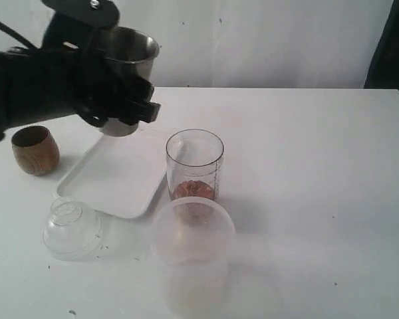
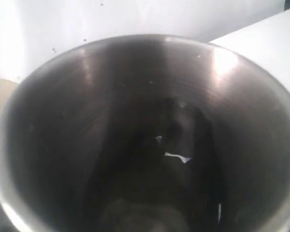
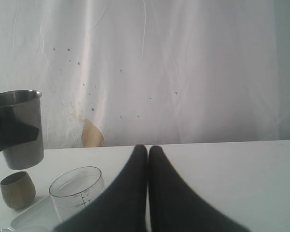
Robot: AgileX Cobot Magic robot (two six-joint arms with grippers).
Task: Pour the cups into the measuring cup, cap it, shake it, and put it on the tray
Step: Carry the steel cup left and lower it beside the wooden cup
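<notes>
Left jaws: They are wide apart and grip the steel tumbler [image 1: 128, 58] around its lower half. The tumbler is up in the air, over the far corner of the tray [image 1: 113, 181].
Why held this way: The tumbler stands straight with its mouth up, I think so it can be set down on its base.
Inside the tumbler: The left wrist view looks right down into it. It is dark in there, and I cannot tell what is in it.
Measuring cup [image 1: 194, 161]: It stands on the tabletop [image 1: 306, 166], lower than the left jaws and off to their side, toward the right arm. It has some brown stuff [image 1: 193, 191] at the bottom. Its top is open, ready for more.
Wooden cup [image 1: 35, 150]: It sits on the tabletop below the left jaws, on the side away from the measuring cup. It looks set aside.
Clear dome lid [image 1: 72, 227]: It lies on the tabletop beside the tray, well apart from both jaws. It is likely waiting to be the cap.
Right jaws: They are pressed tight together and hold nothing. They hang well apart from the cups, out of the way.
Next, I guess: The tumbler must go back down on the tabletop, by the wooden cup.
</notes>
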